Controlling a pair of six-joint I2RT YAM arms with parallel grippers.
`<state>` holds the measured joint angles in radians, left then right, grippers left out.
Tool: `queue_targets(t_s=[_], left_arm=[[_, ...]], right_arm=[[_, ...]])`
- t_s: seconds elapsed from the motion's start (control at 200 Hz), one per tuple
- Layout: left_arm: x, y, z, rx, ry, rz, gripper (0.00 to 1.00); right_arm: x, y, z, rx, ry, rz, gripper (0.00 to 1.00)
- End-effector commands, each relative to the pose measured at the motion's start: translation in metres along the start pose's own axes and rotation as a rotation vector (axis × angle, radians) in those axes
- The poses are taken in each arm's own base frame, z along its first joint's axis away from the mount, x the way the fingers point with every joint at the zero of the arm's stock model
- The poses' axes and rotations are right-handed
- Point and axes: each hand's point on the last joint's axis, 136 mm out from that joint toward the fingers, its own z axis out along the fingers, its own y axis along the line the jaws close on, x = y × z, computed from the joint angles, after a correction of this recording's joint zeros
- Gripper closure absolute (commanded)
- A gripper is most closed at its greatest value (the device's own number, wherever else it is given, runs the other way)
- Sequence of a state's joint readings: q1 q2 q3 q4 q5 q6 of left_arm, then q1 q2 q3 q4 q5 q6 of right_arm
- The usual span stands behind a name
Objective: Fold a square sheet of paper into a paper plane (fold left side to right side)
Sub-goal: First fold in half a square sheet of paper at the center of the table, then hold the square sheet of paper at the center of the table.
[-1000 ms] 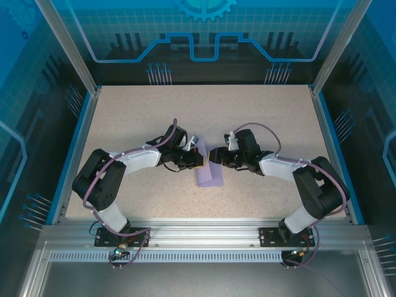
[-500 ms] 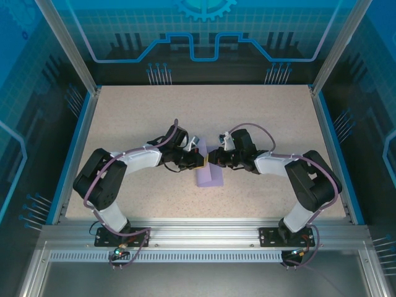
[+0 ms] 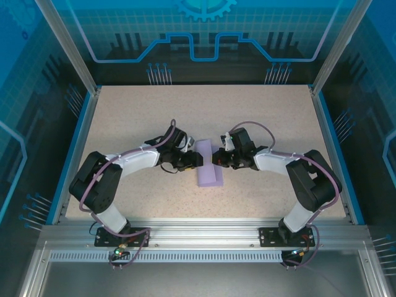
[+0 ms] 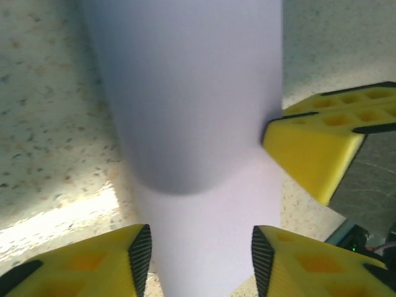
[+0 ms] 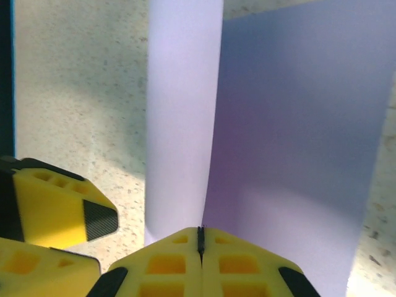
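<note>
Right tool (image 5: 200, 238) has its two yellow fingers pressed fully together. The edge of the square sheet of paper (image 3: 209, 172) runs straight into the seam between them, so I judge that it pinches the sheet there. Left tool (image 4: 198, 250) stands half wide, with one finger on each side of the paper and no pressing.

The sheet lies in the middle of the tabletop (image 3: 136, 117), between the two tools. From above it looks like a narrow pale purple strip that reaches toward the near edge. In the wrist views one layer curves over the other and is not flat, so the fold seems not creased yet.

The paper is very thin, light and soft, and it bends by itself. It probably slides easily on the tabletop, and it can wrinkle or tear under a hard pull. The best place to take hold is a free edge or corner, with a light pinch, while the other tool presses the lower layer down.
</note>
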<state>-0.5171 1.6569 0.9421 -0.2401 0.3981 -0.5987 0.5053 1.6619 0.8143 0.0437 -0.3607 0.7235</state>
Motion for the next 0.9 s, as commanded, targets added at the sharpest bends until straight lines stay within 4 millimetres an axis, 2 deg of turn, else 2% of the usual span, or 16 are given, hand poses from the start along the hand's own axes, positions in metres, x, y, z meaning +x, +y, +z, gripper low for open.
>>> queue_targets(t_s=[0.0,0.335,0.675,0.8,0.895], left_arm=[[-0.002,0.009,0.004,-0.063,0.011,-0.025,0.46],[-0.009,0.012,0.027,-0.067,0.04,-0.072,0.41],[-0.009,0.019,0.047,-0.108,0.07,-0.081,0.49],[-0.005,0.024,0.051,-0.139,0.08,-0.078,0.5],[-0.002,0.029,0.055,-0.158,0.094,-0.08,0.5]], right_arm=[[0.005,-0.017,0.002,0.096,0.026,0.005,0.99],[0.012,-0.033,0.006,0.153,0.043,0.026,0.97],[0.013,-0.039,0.009,0.177,0.049,0.027,0.94],[0.011,-0.038,0.006,0.181,0.037,0.02,0.89],[0.008,-0.037,-0.001,0.196,0.012,0.01,0.78]])
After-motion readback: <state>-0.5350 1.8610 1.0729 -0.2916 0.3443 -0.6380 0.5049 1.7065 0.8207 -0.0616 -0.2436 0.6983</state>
